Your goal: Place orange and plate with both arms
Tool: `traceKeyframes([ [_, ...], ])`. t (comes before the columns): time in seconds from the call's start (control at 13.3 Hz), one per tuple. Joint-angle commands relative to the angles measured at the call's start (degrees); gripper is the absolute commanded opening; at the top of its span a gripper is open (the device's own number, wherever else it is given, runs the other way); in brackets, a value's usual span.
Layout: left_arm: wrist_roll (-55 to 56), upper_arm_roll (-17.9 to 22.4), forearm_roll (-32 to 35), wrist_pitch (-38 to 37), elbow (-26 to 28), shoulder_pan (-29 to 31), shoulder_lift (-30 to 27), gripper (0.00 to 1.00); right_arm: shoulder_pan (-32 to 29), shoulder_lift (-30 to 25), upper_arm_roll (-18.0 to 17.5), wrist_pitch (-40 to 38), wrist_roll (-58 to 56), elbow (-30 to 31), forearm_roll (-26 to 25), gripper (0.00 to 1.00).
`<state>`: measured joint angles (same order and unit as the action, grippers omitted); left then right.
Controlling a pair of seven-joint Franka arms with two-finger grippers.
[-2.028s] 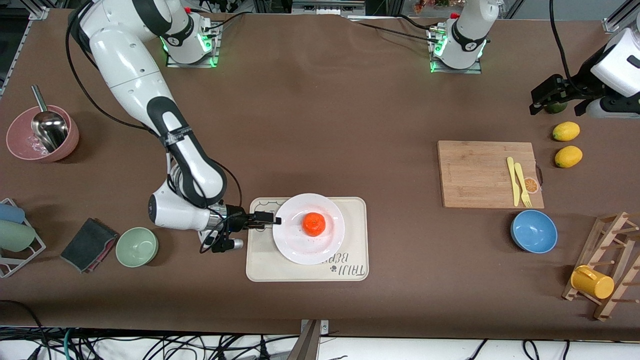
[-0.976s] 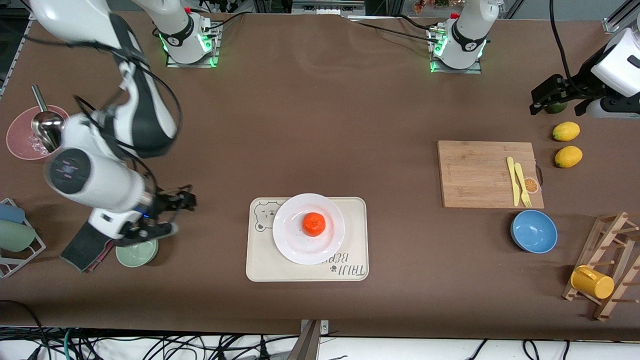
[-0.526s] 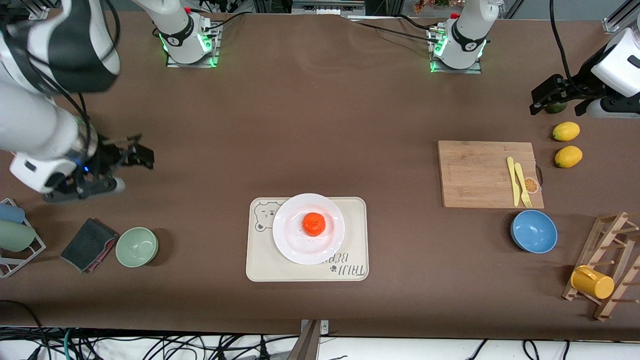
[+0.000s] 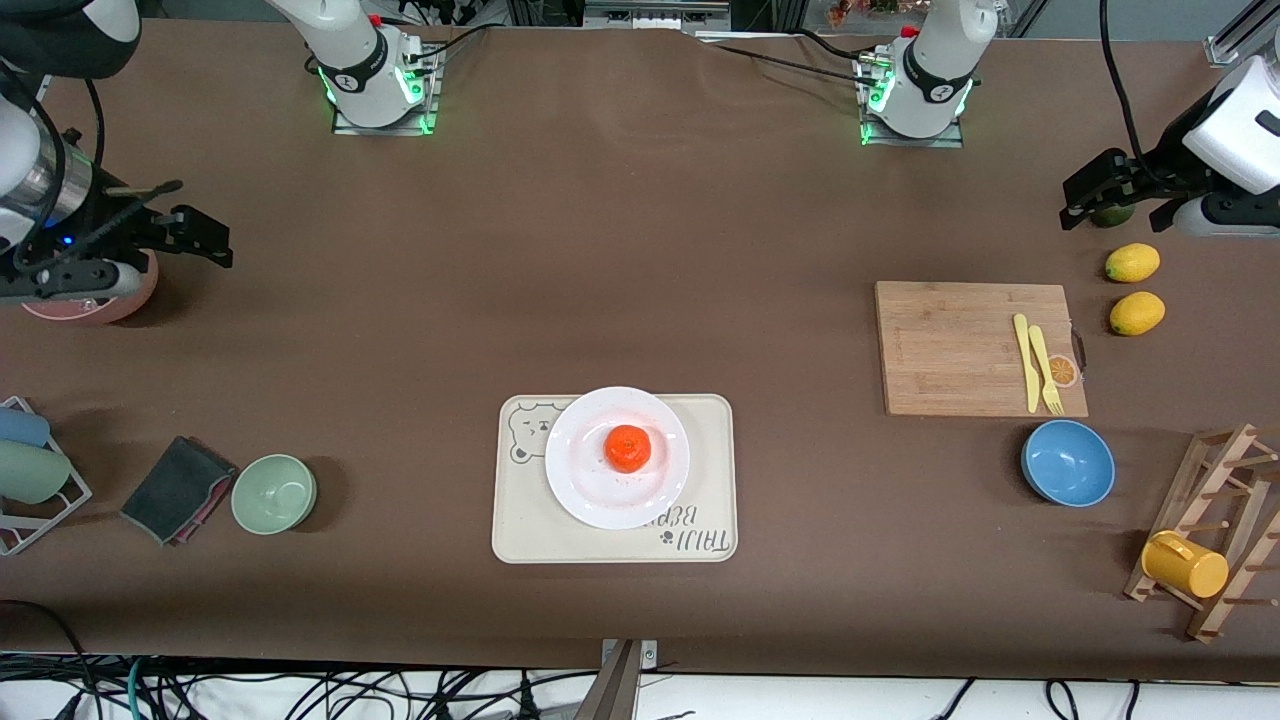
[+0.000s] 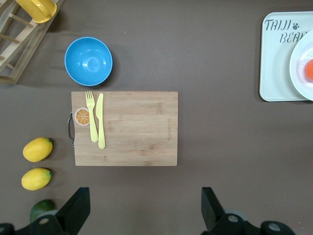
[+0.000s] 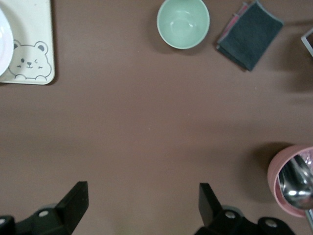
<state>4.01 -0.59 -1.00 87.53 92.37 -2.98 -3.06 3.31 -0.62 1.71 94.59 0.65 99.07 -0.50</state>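
My orange [image 4: 627,447] sits in the middle of the white plate [image 4: 590,495], and the plate rests on the cream tray [image 4: 520,540], well apart from both my grippers. My right gripper [image 4: 190,235] hangs empty, fingers wide apart, above the pink bowl [image 4: 95,310]. My left gripper [image 4: 1112,198] waits empty, fingers wide apart, above the lemons [image 4: 1132,262].

I count two oval yellow lemons [image 4: 1132,262] [image 4: 1137,313]. I see one round bright orange [image 4: 627,448] and one glossy white round plate [image 4: 580,487].
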Motion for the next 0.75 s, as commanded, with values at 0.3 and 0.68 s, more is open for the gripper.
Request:
traceKeyframes([
  [0.3, -0.15, -0.11, 0.74, -1.22, -1.75, 0.16, 0.78, 1.00, -2.17, 1.31, -2.23, -4.57, 2.77, -5.36, -0.47, 1.00],
  [0.68, -0.15, -0.20, 0.74, -1.22, -1.75, 0.08, 0.78, 1.00, -2.08, 1.59, -2.06, -4.85, 2.95, -5.55, 0.15, 1.00],
])
